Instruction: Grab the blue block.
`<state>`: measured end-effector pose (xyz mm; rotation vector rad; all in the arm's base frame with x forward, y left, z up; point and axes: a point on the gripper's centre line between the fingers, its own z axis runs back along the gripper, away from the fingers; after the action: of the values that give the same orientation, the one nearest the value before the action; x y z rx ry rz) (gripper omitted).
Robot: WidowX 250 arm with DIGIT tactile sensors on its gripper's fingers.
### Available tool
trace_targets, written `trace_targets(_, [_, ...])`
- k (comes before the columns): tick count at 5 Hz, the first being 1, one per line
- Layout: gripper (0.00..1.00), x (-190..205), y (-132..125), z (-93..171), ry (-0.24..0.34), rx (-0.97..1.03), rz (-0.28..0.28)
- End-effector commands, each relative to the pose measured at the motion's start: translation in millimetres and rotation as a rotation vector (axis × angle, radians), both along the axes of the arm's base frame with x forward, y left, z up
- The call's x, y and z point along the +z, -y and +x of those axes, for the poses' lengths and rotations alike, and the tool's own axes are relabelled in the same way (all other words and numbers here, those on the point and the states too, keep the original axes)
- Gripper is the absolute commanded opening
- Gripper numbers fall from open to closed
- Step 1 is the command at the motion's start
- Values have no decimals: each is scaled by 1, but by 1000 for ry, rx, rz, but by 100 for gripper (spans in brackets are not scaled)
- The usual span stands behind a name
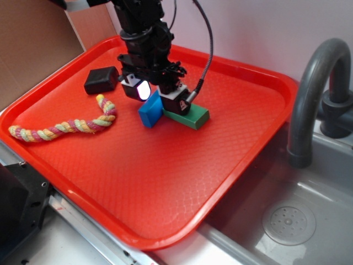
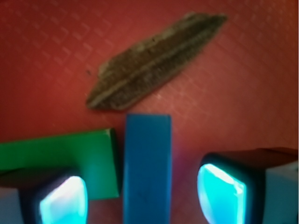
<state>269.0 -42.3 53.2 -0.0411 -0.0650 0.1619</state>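
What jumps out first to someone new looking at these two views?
The big red tray beside the grey sink, with the black gripper low over its far middle. The blue block sits between the open glowing fingers, tilted against the green block. A braided rope curls at the tray's left.

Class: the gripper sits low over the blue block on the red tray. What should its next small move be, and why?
Probably close the jaws. In the wrist view the blue block stands between the open gripper fingers, with gaps on both sides. The green block lies under the left finger, so close gently.
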Motion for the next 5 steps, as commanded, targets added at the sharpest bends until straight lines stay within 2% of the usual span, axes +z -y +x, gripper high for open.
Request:
trace_targets(1, [0, -9, -5, 0, -7, 30, -3])
trace_targets(3, [0, -7, -6, -2, -10, 32, 5])
trace_targets(4, [0, 41, -14, -2, 33, 70, 37])
trace_targets(5, [0, 91, -29, -9, 104, 136, 20])
